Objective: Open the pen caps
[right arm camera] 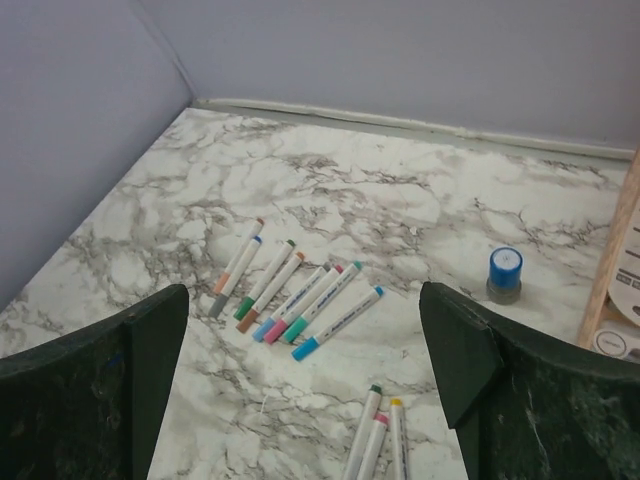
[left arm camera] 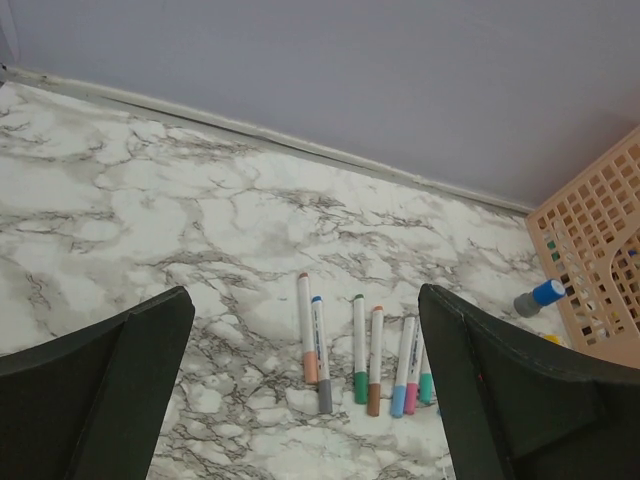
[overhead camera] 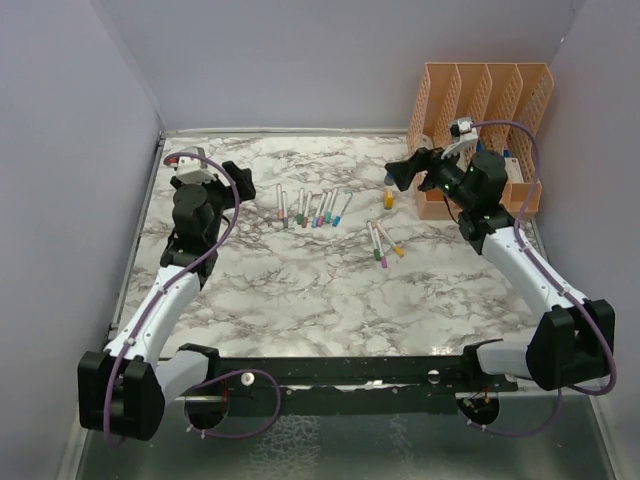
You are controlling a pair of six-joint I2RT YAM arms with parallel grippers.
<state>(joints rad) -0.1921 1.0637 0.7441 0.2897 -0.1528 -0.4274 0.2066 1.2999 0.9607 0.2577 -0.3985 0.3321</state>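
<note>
**Item:** pen caps (left arm camera: 360, 387), about ten, each seated on the end of a thin white-grey pen.

**Location:** Eight pens (overhead camera: 310, 207) lie in a loose fan at the middle rear of the marble bench (overhead camera: 320, 290). Three more (overhead camera: 383, 243) lie just right of them and nearer the arms. All caps appear to be on, though the overhead view is too small to be sure of each.

**Handling:** Light, stiff plastic with smooth round barrels, likely to roll or skid on the glossy bench. The caps are short and probably snap-fit, so each should come off with a straight pull along the pen. The fanned pens lie close together, some touching, so a neighbour is easily knocked.

**Where to hold:** One hand on the white barrel at mid-length and the other on the coloured cap (the rightmost pen of the fan, blue-capped, has the most room around it).

**Hands:** The left hand (overhead camera: 238, 180) hovers left of the fan with its jaws spread wide, holding nothing. The right hand (overhead camera: 402, 172) hovers to the right, equally wide and empty.

**Edges and room:**
- Walls close the bench at the left and rear.
- A peach file rack (overhead camera: 480, 100) fills the right rear corner, beside the right arm.
- A stubby blue item (right arm camera: 505, 272) and a stubby yellow item (overhead camera: 388, 199) stand between the pens and the rack.
- Open marble lies in front of the pens, good for carrying a pen clear before pulling.
</note>
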